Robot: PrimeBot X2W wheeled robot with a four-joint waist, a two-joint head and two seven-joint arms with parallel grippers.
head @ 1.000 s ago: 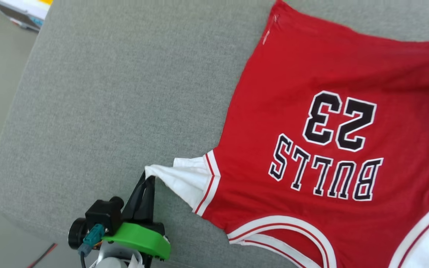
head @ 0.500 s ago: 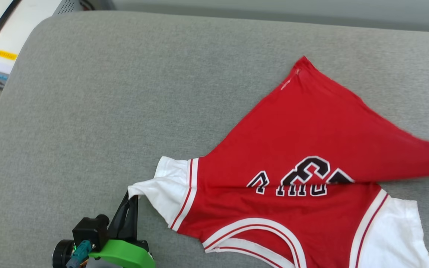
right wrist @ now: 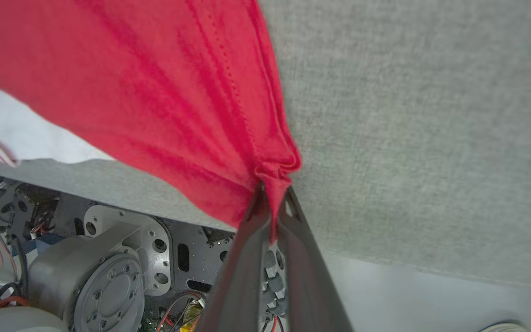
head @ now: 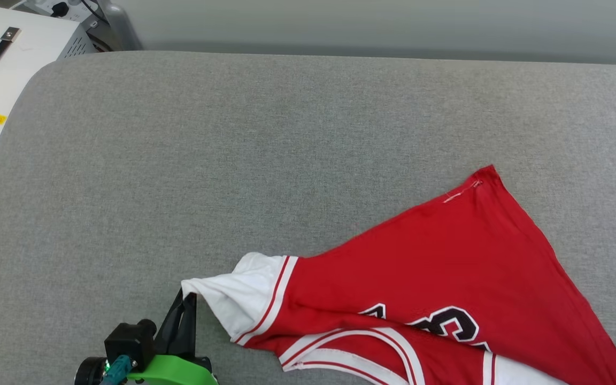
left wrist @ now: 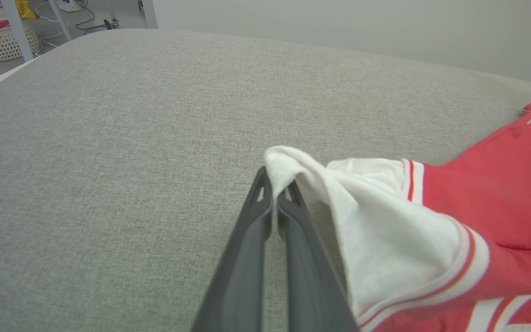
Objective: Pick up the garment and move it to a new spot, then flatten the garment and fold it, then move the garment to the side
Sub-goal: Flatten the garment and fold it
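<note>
The garment (head: 436, 267) sits bunched at five o'clock on the grey surface (head: 233, 160). At seven o'clock the left gripper (head: 189, 302) pinches its white sleeve tip between its fingers (left wrist: 247, 240). The right gripper (right wrist: 272, 196) pinches a red hem corner, probably to carry it spread.

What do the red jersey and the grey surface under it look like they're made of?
The garment: seemingly thin, soft knit cloth, matte red with white sleeves; it drapes and creases. The grey surface: likely woven upholstery fabric, matte and flecked, perhaps padded given its rounded corners.
</note>
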